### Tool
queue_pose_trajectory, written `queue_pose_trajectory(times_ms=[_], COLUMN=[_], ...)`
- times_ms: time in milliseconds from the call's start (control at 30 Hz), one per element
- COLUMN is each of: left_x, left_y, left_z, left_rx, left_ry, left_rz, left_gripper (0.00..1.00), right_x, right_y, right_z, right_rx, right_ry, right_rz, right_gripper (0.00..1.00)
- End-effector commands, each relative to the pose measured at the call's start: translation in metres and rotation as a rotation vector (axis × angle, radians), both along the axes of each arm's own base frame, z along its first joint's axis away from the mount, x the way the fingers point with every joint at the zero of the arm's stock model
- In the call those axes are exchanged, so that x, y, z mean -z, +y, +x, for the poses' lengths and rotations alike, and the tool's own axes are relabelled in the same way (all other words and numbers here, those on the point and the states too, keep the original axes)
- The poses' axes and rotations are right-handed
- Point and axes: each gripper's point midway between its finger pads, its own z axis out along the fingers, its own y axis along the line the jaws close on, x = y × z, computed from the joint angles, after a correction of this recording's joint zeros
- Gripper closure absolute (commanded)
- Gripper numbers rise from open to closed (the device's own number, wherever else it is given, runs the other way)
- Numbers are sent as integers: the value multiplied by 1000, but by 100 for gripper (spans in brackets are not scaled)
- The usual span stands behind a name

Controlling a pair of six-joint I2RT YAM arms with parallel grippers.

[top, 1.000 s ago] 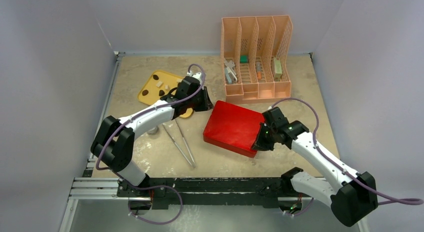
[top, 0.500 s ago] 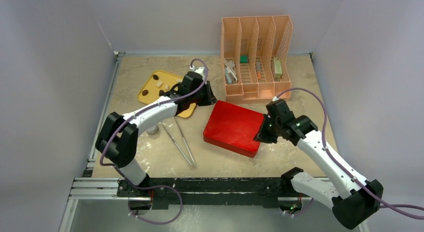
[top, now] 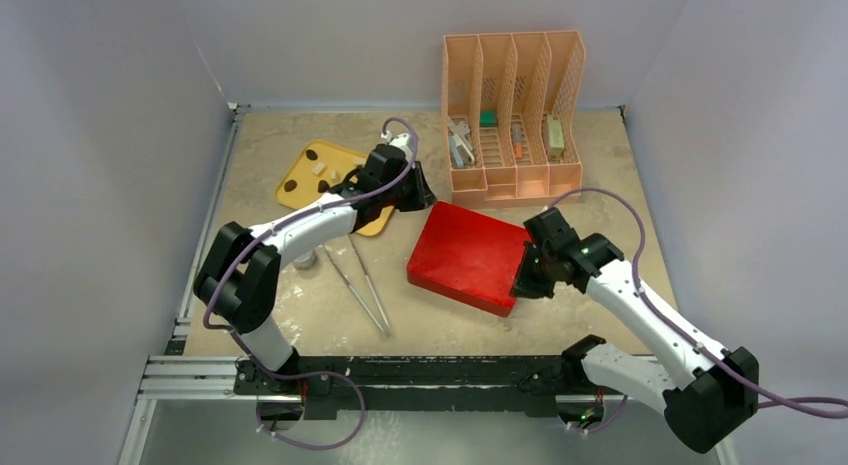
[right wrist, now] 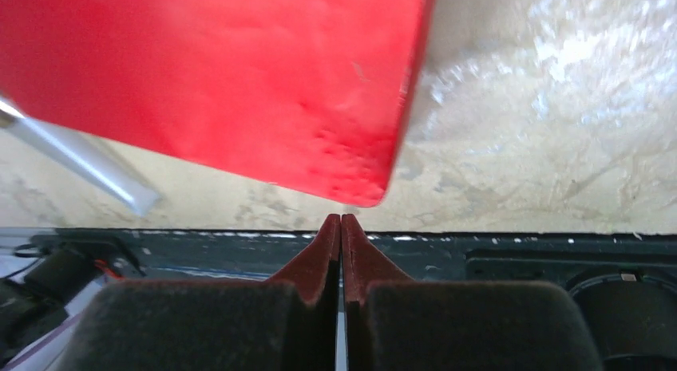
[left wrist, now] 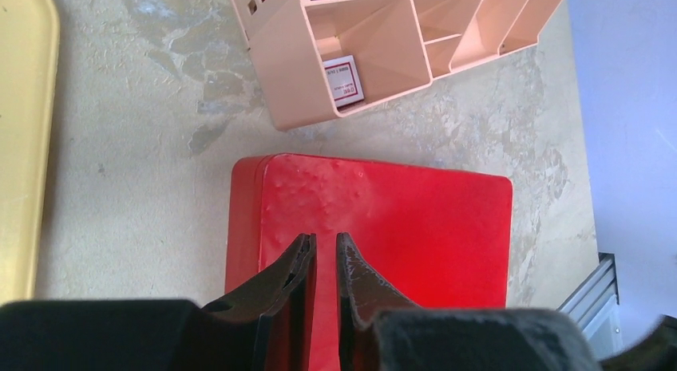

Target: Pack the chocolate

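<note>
Pale walls enclose a mottled beige stone-look counter [top: 300, 315] with both arms bolted at its 6 o'clock edge.

1. Task item. Small brown and white chocolate pieces [top: 316, 169] lie on a flat yellow plastic tray [top: 296, 185] at about 10 o'clock. A flat red rectangular tin with its lid on [top: 466, 255] sits near the centre, skewed to the counter edges. What it contains cannot be seen. With the lid on and pieces on the tray, the scene fits either a tin about to be opened for filling or one just closed with spare pieces left out.

2. Left end effector [left wrist: 324, 263]. Its fingers stand nearly together with a thin gap and hold nothing. It hangs over the tin's 10 o'clock corner, pointing down at the lid, a position suited to pressing or steadying the lid rather than gripping it.

3. Right end effector [right wrist: 341, 243]. Its fingers are pressed together and hold nothing. It sits just off the tin's 4 o'clock corner, raised above the counter. Judged from this pose, the two tools hover near opposite corners without holding the tin in place.

4. Other items. Long metal tweezers [top: 362, 281] lie at 7 o'clock of the tin. A peach plastic four-slot file organiser [top: 512, 115] at 1 o'clock holds small oddments and is close to the left tool.
</note>
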Motion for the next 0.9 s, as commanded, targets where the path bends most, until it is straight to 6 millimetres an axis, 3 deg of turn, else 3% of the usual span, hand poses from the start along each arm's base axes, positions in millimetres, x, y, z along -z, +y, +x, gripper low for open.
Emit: queue_pose_trajectory(times_ms=[0, 67, 133, 200, 300, 333, 400, 567, 733, 867], left_x=[-21, -20, -6, 20, 77, 83, 73, 17, -36, -63], left_y=[-17, -20, -17, -14, 1, 6, 10, 12, 15, 27], left_z=[23, 28, 34, 36, 26, 24, 21, 21, 10, -2], left_rx=[-3, -1, -22, -36, -53, -64, -76, -74, -57, -45], left_ry=[-74, -78, -66, -29, 93, 106, 84, 8, -72, -124], left_rz=[-75, -73, -39, 9, 139, 162, 146, 108, 39, 49], left_gripper=[87, 89, 90, 90, 93, 93, 93, 91, 80, 62], right_x=[-50, -56, -58, -62, -64, -65, -67, -85, -105, -121], right_y=[4, 7, 12, 15, 16, 16, 16, 19, 18, 17], right_z=[26, 31, 35, 39, 41, 40, 42, 51, 62, 70], right_rx=[-13, -13, -18, -17, -10, -13, -17, -18, 3, 2], right_ry=[-158, -193, -219, -251, -269, -268, -275, -352, -436, -489], right_rz=[16, 38, 69, 89, 103, 100, 98, 127, 138, 134], right_gripper=[100, 100, 100, 100, 100, 100, 100, 100, 78, 56])
